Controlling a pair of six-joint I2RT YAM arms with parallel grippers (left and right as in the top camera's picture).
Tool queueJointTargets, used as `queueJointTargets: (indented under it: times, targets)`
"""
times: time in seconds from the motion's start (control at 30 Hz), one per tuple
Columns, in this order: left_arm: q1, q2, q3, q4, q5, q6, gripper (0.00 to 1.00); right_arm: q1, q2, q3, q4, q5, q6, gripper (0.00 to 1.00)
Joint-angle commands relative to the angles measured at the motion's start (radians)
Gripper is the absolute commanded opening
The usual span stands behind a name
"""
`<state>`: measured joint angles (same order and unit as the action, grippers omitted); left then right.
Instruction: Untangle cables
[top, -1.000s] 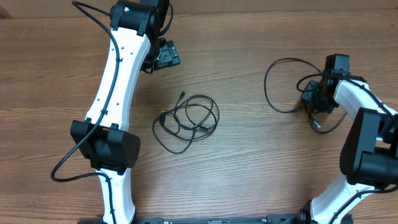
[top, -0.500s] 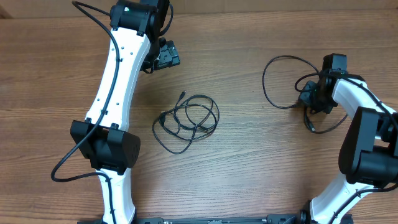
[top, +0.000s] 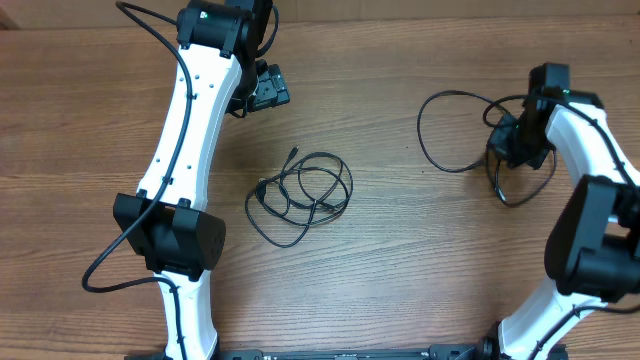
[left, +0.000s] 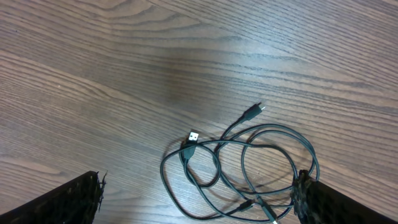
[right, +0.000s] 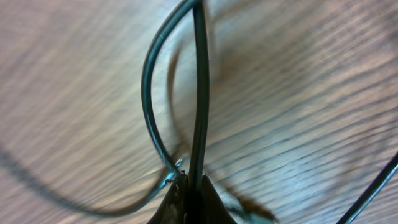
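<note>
A tangled bundle of thin black cables (top: 300, 196) lies at the table's middle. In the left wrist view the bundle (left: 217, 144) shows a silvery plug (left: 194, 135) and a small dark plug (left: 255, 111). My left gripper (top: 268, 92) hovers beyond the bundle, apart from it, and is open (left: 199, 208) with nothing between its fingers (left: 62, 202). One separate cable loop (top: 420, 135) lies at the right. My right gripper (top: 512, 142) is shut on this cable (right: 199, 93), which rises straight out of the closed jaws (right: 191, 190).
The left arm's white links (top: 185, 130) run along the table's left side, with a thick black wire (top: 100, 275) looping beside its base. The right arm (top: 590, 200) stands at the right edge. Bare wood (top: 420, 260) lies between the bundle and the right arm.
The right gripper has moved toward the table's far side with the separate cable, whose loop has shifted a little left. The left arm and the central bundle have not moved.
</note>
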<state>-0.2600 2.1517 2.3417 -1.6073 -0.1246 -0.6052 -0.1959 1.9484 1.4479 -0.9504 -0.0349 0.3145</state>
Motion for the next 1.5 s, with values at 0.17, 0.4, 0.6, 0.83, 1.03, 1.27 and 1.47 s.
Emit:
queueJointTargets:
  times: [0.17,0.4,0.6,0.83,1.03,1.27,1.47]
  targets:
    - [-0.002,0.003,-0.006,0.004,-0.006,0.007,1.00,-0.002,-0.129,0.060,-0.009,-0.170,0.092,0.04]
    - [-0.002,0.003,-0.006,0.004,-0.006,0.007,1.00,0.000,-0.129,0.059,0.027,-0.247,0.232,0.04]
    - [-0.002,0.003,-0.006,0.011,-0.005,0.006,1.00,0.003,-0.129,0.059,0.053,-0.249,0.403,0.04]
    - [-0.002,0.003,-0.006,0.016,-0.006,0.006,0.99,0.073,-0.126,0.057,0.144,-0.251,0.422,0.04]
    - [-0.002,0.003,-0.006,0.013,-0.006,0.007,1.00,0.160,-0.093,0.056,0.179,-0.130,0.422,0.04]
    - [-0.002,0.003,-0.006,0.011,-0.006,0.007,1.00,0.227,-0.045,0.045,0.182,-0.044,0.403,0.30]
    - [-0.002,0.003,-0.006,0.011,-0.005,0.007,1.00,0.242,-0.010,0.045,0.161,-0.044,0.314,0.74]
